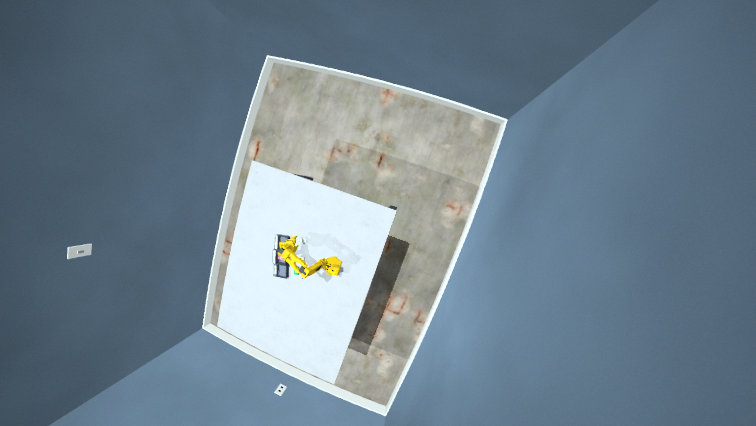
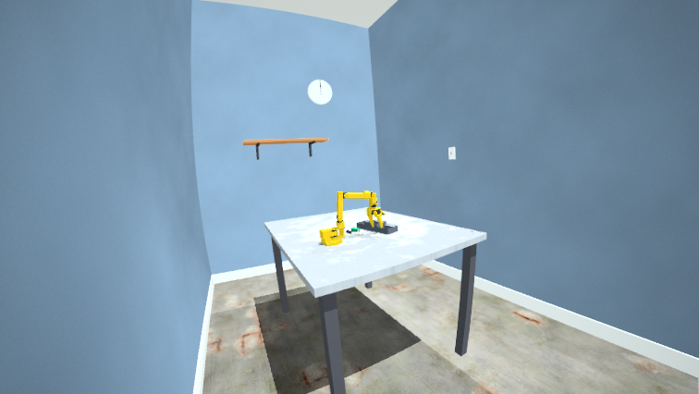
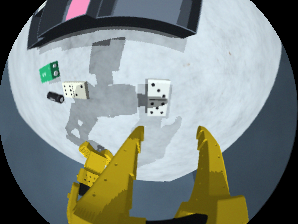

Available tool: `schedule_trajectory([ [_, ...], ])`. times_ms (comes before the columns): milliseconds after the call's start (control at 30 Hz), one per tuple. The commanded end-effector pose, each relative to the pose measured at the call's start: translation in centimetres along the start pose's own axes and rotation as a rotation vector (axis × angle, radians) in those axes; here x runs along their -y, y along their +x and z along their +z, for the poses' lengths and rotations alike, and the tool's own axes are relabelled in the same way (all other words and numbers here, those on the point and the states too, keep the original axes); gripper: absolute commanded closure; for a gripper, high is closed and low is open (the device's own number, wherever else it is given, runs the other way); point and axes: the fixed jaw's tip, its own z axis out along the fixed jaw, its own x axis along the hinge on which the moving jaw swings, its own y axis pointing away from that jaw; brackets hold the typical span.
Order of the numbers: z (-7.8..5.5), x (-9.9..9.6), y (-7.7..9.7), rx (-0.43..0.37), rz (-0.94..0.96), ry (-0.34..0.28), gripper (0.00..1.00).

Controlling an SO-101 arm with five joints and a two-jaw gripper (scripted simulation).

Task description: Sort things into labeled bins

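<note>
My angular, tapering yellow claw (image 1: 290, 243) (image 2: 376, 227) (image 3: 171, 128) stands partly open with nothing between its fingers, above the bench (image 1: 296, 328) (image 2: 400, 249) (image 3: 220, 75). Just beyond the tips lies a flat white domino (image 1: 302, 239) (image 3: 159, 88) with black pips, and off to one side a cream domino (image 1: 301, 257) (image 2: 359, 233) (image 3: 75, 90), a stubby black cylinder (image 2: 349, 231) (image 3: 55, 97) and a green block (image 1: 296, 273) (image 2: 355, 228) (image 3: 49, 71). Past them, toward the long edge opposite my base, runs the dark, hard-walled row of bins (image 1: 282, 276) (image 2: 389, 229) (image 3: 150, 25), a flat pink piece (image 1: 280, 257) (image 3: 78, 7) in the middle one.

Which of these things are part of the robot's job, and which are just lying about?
Part of the job:
- bins
- two dominoes
- green block
- black cylinder
- claw

Not part of it:
- clock
- shelf
</note>
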Motion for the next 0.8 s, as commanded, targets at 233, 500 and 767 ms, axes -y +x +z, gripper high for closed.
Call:
schedule_trajectory([
  [233, -0.4, 0.3, -0.1, 0.026, 0.0, 0.022, 0.71],
  [500, 0.5, 0.4, -0.2, 0.026, 0.0, 0.022, 0.71],
  [767, 1.7, 0.4, -0.3, 0.026, 0.0, 0.022, 0.71],
])
